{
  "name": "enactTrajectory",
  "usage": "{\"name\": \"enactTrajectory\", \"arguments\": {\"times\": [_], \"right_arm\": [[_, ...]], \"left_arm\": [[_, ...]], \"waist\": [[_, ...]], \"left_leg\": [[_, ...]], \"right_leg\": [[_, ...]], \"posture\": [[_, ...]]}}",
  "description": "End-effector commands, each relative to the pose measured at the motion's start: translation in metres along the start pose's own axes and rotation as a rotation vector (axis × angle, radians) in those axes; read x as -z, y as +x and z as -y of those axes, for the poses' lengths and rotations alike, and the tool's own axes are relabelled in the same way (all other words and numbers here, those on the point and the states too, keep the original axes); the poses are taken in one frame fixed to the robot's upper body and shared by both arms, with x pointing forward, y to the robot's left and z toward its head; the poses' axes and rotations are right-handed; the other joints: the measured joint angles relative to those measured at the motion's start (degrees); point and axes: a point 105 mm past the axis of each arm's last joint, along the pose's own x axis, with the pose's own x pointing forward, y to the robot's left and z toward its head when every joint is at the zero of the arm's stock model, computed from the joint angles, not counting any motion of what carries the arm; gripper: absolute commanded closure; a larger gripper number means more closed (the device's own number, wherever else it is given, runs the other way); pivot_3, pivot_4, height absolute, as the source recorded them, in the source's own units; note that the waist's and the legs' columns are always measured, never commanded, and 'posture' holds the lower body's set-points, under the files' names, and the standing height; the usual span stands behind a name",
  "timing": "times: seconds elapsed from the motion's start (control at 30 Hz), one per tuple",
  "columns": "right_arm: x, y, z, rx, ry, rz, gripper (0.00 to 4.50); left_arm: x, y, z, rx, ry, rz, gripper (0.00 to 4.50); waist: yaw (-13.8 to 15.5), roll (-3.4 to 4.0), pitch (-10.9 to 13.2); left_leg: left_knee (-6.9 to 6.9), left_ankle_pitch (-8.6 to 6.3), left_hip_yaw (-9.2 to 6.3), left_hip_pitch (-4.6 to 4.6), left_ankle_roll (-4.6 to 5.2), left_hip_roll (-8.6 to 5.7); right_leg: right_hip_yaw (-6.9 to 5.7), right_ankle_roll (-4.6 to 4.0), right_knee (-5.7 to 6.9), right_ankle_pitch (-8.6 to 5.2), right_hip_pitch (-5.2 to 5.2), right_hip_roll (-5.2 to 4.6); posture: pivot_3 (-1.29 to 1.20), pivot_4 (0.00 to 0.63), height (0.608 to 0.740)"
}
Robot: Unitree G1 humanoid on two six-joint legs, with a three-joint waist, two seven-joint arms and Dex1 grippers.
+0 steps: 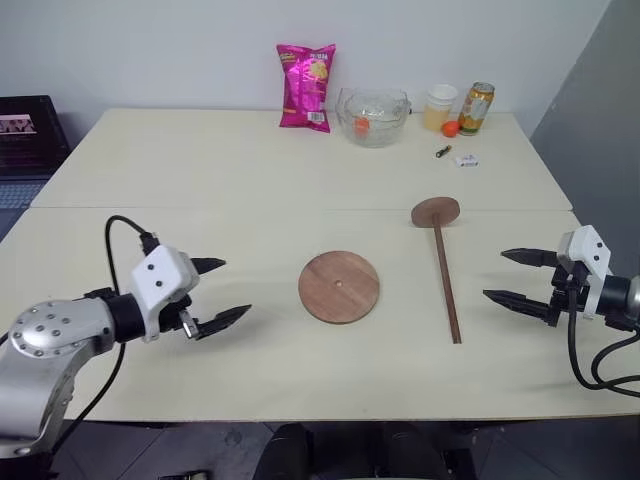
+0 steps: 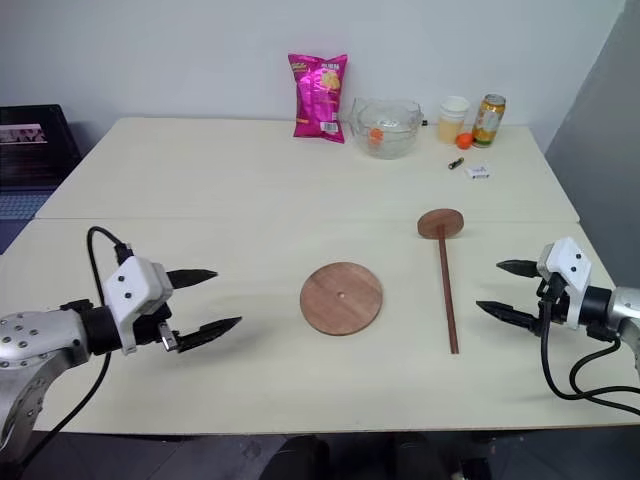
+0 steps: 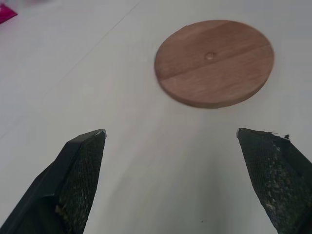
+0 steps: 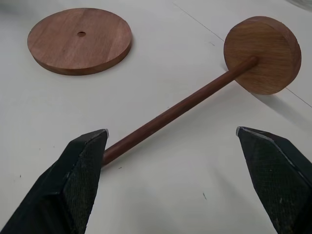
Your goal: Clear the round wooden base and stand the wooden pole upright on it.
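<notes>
The round wooden base (image 1: 339, 287) is reddish-brown — the wooden pole (image 1: 446, 282) darker. The table (image 1: 220, 180) is pale cream. A bright pink chip bag (image 1: 306, 87) and an orange fruit (image 1: 450, 128) stand out.

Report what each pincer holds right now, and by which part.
Nothing is held. The left pincer and right pincer are both open and empty; the thin dark wooden pole lies untouched on the table.

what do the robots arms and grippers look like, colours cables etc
Each arm ends in a white boxy wrist housing over black parts, carrying a gripper of two tapered black fingers: the left gripper and the right gripper. The finger pads are dark with a fine textured surface. The left forearm is a silver-grey metal shell with small bolts. Loose black cables loop from both wrists.
</notes>
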Motion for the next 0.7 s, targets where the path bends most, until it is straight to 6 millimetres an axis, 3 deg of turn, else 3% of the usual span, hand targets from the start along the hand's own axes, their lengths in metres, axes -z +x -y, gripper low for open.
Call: {"name": "enactTrajectory", "arguments": {"times": [0.03,0.23,0.57,0.7], "right_arm": [[-0.027,-0.002,0.007,0.051,-0.022,0.054,0.07],[-0.040,0.014,0.008,0.105,0.044,-0.066,0.07],[-0.028,0.045,-0.004,0.173,0.294,-0.441,0.07],[-0.026,0.065,0.005,0.234,0.387,-0.493,0.07]], "left_arm": [[-0.015,0.006,0.004,0.026,0.074,0.031,0.00],[-0.028,0.026,0.028,0.167,0.107,0.085,0.00],[-0.030,0.050,0.048,0.236,0.128,0.121,0.00],[-0.034,0.058,0.052,0.245,0.117,0.161,0.00]], "waist": [[0.0,0.00,0.0],[-0.1,0.01,0.0],[-0.1,0.02,0.0],[-0.3,0.02,0.0]], "left_leg": [[0.00,0.00,-0.01,0.01,0.00,0.00],[0.00,0.00,0.04,0.00,0.00,0.00],[0.01,0.00,0.00,-0.12,0.00,-0.03],[0.00,0.00,0.00,-0.13,0.01,-0.03]], "right_leg": [[0.00,0.00,0.01,0.00,0.00,0.00],[0.04,0.00,0.01,0.00,-0.02,0.00],[0.02,0.00,-0.01,0.00,-0.11,-0.01],[0.02,0.00,0.01,0.01,-0.13,0.00]], "posture": [[0.00,0.150,0.740],[0.00,0.150,0.740],[0.00,0.150,0.740],[0.00,0.150,0.740]]}}
